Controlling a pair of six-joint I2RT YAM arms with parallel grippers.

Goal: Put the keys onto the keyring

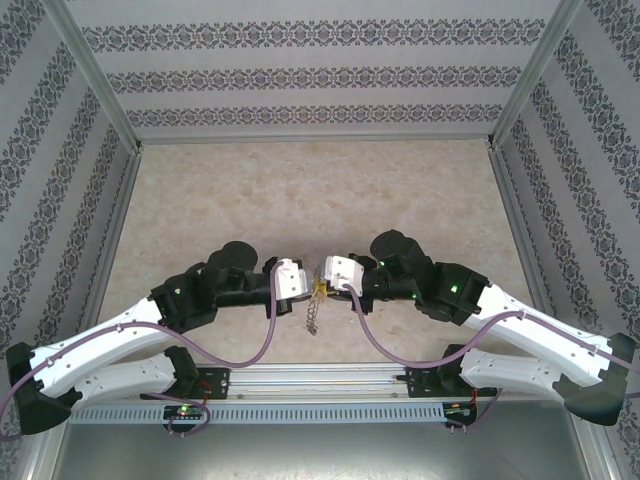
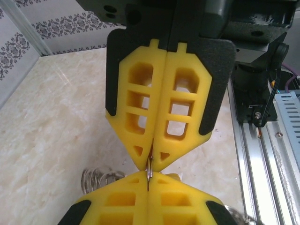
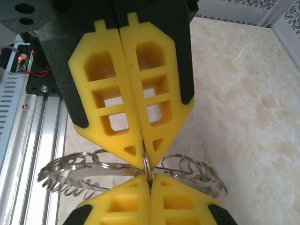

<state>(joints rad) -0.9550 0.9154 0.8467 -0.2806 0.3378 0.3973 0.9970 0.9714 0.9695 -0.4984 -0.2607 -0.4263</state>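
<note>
**Spotter:** Where's the keyring (image 3: 65, 171) right now?

**Me:** It's off the surface (image 1: 300, 190), strung between my two hands near the middle of the table. On the top camera it droops limp just below where the tips meet. On the right wrist camera I see the flat band and its little loops fanning out to both sides under the fingers.

**Spotter:** And the hands?

**Me:** The left hand (image 2: 147, 180) is pressed together and so is the right hand (image 3: 150, 180). They sit tip to tip, both pinching the same thin wire loop (image 3: 146, 163). Whether that loop belongs to a key or to the fringe, I cannot tell.

**Spotter:** So how do you play the threading?

**Me:** My judgement is that one hand should anchor while the other works. I'd have the left grip firmly and the right roll the loop along the coil in small turns, not pull it. The tips touch, so any sideways drag could twist the wire out of both pinches at once.

**Spotter:** Biggest risk?

**Me:** The ring is limp. If I ease either grip too far, I expect the lot could drop to the surface. I'd open one hand at a time and check both wrist views first.
</note>
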